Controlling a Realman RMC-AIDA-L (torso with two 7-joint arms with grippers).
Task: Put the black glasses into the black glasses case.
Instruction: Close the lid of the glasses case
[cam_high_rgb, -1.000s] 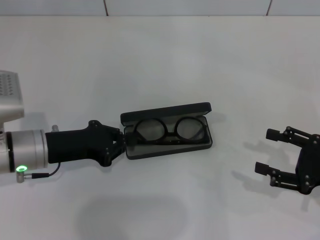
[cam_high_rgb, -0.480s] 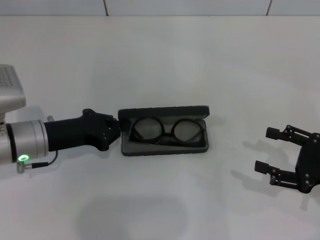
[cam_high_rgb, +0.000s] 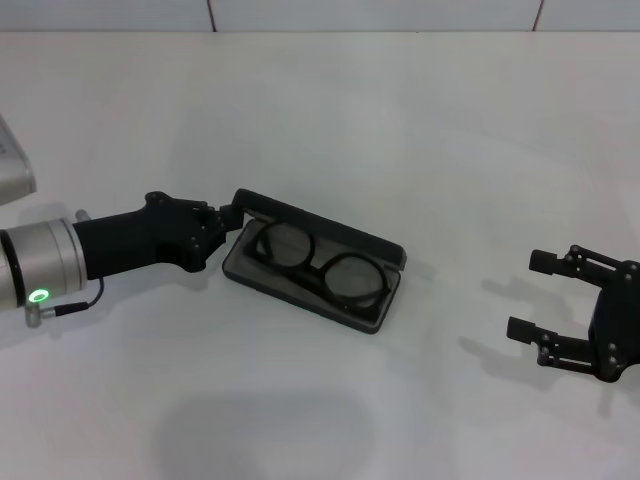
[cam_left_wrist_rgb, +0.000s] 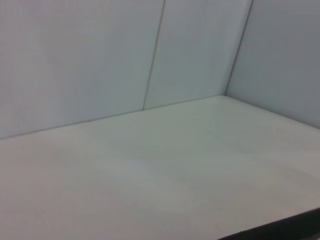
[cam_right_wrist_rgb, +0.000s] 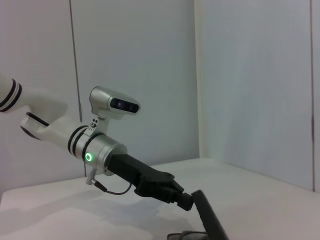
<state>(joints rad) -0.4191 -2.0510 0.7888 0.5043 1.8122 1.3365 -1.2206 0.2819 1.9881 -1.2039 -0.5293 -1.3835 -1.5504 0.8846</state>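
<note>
The black glasses (cam_high_rgb: 318, 264) lie inside the black glasses case (cam_high_rgb: 312, 274), both lenses facing up and framed by the grey lining. The case sits open near the middle of the white surface (cam_high_rgb: 400, 130), turned at a slant so that its far-left corner points toward the left arm and its other end angles nearer the robot on the right; the lid stands raised along the far long edge. The left pincer (cam_high_rgb: 228, 214) reaches in from the left, low over the surface, its tips at the lid's left corner and shut against that edge. In the right wrist view the lid (cam_right_wrist_rgb: 209, 215) shows as a dark upright bar at the tip of the left pincer (cam_right_wrist_rgb: 187, 201). The right pincer (cam_high_rgb: 537, 296) hovers well apart from the case near the right edge, its fingers spread wide and holding nothing.
</note>
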